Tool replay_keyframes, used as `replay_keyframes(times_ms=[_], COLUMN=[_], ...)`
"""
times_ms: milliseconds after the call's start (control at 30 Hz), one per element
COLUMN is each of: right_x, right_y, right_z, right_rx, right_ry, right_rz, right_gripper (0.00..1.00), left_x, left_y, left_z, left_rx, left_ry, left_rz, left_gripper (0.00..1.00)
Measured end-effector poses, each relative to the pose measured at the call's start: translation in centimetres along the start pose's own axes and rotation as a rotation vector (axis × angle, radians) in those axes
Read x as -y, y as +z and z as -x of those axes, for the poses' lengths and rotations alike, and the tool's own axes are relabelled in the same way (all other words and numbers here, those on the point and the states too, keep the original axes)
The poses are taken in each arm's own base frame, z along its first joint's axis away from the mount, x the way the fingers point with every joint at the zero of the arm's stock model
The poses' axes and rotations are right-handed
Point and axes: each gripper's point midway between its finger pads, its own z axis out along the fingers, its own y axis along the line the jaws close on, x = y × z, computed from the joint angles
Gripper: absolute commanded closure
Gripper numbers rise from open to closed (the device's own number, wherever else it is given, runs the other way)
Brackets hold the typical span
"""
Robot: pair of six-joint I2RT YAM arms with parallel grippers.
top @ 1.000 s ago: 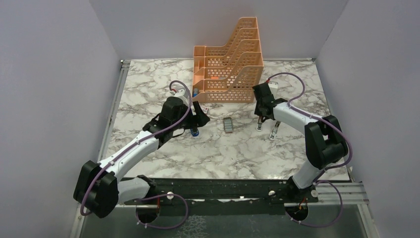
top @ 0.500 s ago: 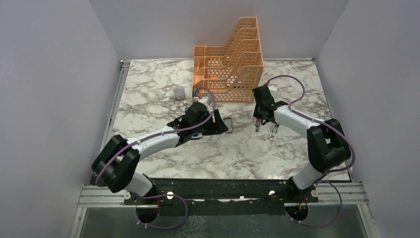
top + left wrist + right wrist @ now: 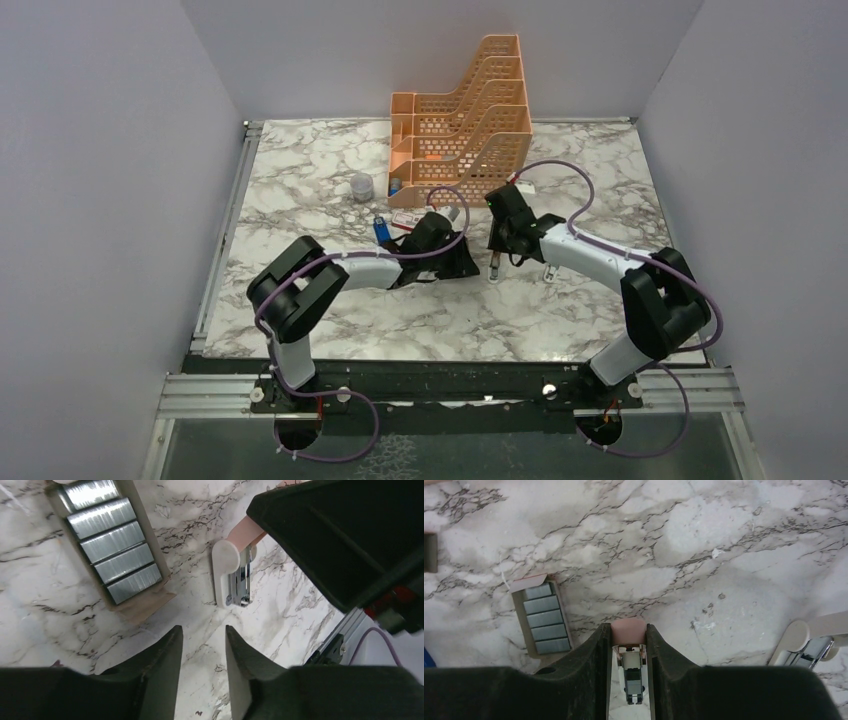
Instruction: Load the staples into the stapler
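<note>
Staples (image 3: 112,545) lie in silvery strips at ten o'clock from my left gripper (image 3: 202,632), whose fingers stand apart with nothing between them. My right gripper (image 3: 628,630) is clamped on a pink-capped metal piece (image 3: 629,667). Seen from overhead, the blue stapler (image 3: 380,230) lies at ten o'clock of my left gripper.

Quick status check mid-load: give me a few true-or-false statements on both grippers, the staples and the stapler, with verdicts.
1. The left gripper is open with nothing between its fingers. True.
2. The right gripper is empty. False: it is shut on a pink-topped piece with metal inside.
3. The staple tray lies on the table with staple strips in it. True.
4. The blue stapler sits inside the orange organizer. False: it lies on the table in front of it.
</note>
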Motion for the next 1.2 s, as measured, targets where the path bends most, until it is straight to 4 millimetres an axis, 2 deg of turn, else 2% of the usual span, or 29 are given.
replay_keyframes(times_ms=[167, 300, 467, 700, 900, 1200], right_x=[-1.0, -1.1, -1.0, -1.2, -1.2, -1.3], right_y=[-0.6, -0.7, -0.6, -0.7, -1.0, -1.7], right_z=[-0.8, -0.9, -1.2, -1.6, -1.8, -2.2], right_rx=[-0.011, -0.014, -0.021, -0.034, -0.040, -0.057], right_ry=[-0.015, -0.008, -0.004, 0.000, 0.007, -0.014], right_rz=[0.020, 0.019, 0.017, 0.032, 0.042, 0.061], right_gripper=[0.74, 0.74, 0.74, 0.74, 0.74, 0.75], left_x=[0.2, 0.7, 0.1, 0.5, 0.7, 0.7], left_y=[1.3, 1.8, 3.0, 3.5, 3.8, 4.1], left_z=[-1.4, -1.8, -2.6, -2.7, -2.9, -2.9], left_rx=[-0.032, -0.037, -0.064, -0.067, -0.075, -0.077], left_ry=[-0.004, -0.005, -0.026, -0.037, -0.049, -0.067], left_rz=[-0.004, -0.014, -0.007, -0.032, -0.052, -0.066], left_gripper=[0.70, 0.73, 0.79, 0.81, 0.99, 1.00])
